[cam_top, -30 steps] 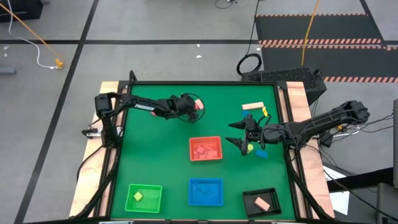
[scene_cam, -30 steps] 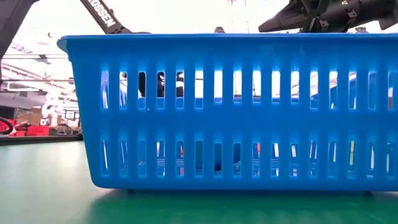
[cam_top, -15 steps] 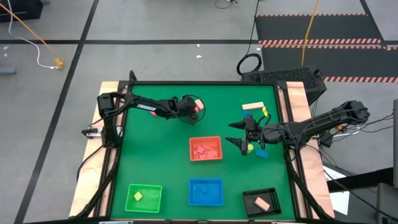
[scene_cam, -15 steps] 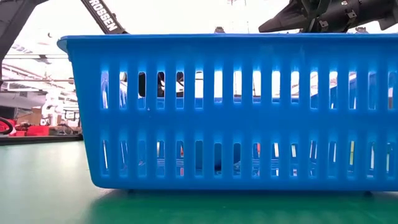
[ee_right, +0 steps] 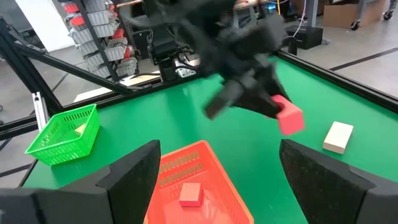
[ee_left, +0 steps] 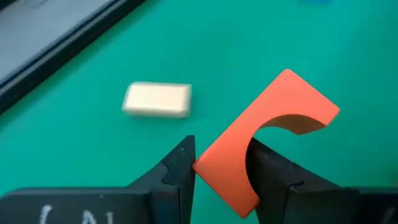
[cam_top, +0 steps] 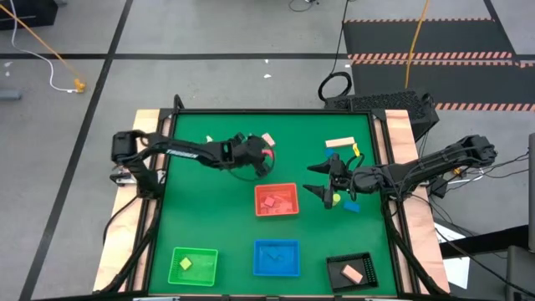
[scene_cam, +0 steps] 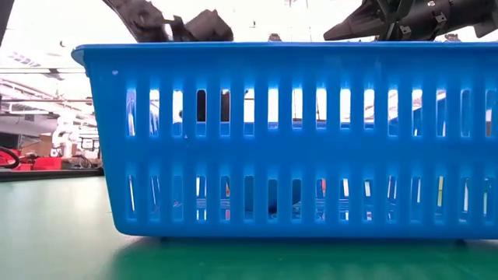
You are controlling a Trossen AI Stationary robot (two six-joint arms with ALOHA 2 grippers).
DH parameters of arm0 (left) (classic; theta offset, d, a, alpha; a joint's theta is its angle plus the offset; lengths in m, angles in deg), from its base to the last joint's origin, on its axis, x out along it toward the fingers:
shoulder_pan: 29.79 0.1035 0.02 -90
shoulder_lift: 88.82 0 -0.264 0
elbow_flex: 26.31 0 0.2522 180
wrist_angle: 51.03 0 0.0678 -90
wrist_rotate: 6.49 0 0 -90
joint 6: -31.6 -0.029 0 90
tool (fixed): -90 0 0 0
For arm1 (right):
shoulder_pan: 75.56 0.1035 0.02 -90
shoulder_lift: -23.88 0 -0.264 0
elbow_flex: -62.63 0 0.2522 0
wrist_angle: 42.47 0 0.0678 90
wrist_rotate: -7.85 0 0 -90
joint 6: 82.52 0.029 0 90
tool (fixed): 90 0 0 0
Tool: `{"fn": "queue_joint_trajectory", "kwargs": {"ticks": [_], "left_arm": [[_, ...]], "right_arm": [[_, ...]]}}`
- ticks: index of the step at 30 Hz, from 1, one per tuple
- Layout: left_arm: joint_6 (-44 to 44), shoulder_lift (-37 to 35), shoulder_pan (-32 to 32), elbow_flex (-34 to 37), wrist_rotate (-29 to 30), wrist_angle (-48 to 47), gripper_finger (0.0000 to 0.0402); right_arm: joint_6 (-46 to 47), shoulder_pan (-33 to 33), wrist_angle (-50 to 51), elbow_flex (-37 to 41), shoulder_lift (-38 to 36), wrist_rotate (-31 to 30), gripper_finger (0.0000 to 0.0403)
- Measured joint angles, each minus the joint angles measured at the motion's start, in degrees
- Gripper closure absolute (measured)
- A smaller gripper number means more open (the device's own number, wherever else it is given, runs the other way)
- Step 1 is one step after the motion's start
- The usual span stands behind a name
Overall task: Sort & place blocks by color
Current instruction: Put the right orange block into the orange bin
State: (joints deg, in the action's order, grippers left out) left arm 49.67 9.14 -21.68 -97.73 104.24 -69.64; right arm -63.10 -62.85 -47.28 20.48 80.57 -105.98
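My left gripper [cam_top: 264, 159] hangs over the table's middle, just beyond the red tray [cam_top: 276, 201], shut on a red arch block [ee_left: 261, 140]. That block appears pink [ee_right: 287, 117] in the right wrist view. A tan block [cam_top: 267, 140] lies flat on the green table beyond it. My right gripper [cam_top: 328, 191] stands open right of the red tray, nothing between its fingers. A yellow-green piece [cam_top: 336, 199] and a blue block [cam_top: 351, 205] lie close by it. A tan bar [cam_top: 338, 143] and a yellow block [cam_top: 354, 150] lie farther back. My left gripper pinches the arch block at one end [ee_left: 221, 177] between its two fingers. One finger [ee_left: 180, 163] is on the flat back, the other [ee_left: 268, 167] on the arched side by the near leg. The block sticks out slanting past the fingertips, lifted clear of the table.
Along the near edge stand a green tray [cam_top: 193, 265], a blue tray [cam_top: 277, 257] and a black tray [cam_top: 351, 270], each with a piece in it. The red tray holds pink pieces. The blue tray's slotted wall [scene_cam: 288, 140] fills the low view.
My left gripper has come up off the table and toward the near edge with the red arch block, which is now lifted clear. The tan block has stayed on the table where the gripper was. My right arm has kept still.
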Motion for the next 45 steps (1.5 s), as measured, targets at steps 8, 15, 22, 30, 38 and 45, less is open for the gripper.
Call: {"fn": "queue_joint_trajectory", "kwargs": {"ticks": [8,15,22,30,38,45], "left_arm": [[0.5,-1.6,-14.3,0.0,0.7,2.5,0.0288],[1.6,-1.6,-21.9,0.0,2.5,7.0,0.0288],[3.7,-1.6,-24.0,0.0,3.8,6.7,0.0288],[3.9,1.6,-25.5,0.0,5.6,8.9,0.0288],[4.2,5.4,-25.4,0.0,5.9,11.2,0.0284],[6.5,7.6,-25.3,0.0,9.0,10.8,0.0276]], "right_arm": [[0.0,0.0,0.0,0.0,0.0,0.0,0.0085],[0.0,0.0,0.0,0.0,0.0,0.0,0.0085],[0.0,0.0,0.0,0.0,0.0,0.0,0.0085],[0.0,0.0,0.0,0.0,0.0,0.0,0.0085],[0.0,0.0,0.0,0.0,0.0,0.0,0.0085],[0.0,0.0,0.0,0.0,0.0,0.0,0.0085]]}}
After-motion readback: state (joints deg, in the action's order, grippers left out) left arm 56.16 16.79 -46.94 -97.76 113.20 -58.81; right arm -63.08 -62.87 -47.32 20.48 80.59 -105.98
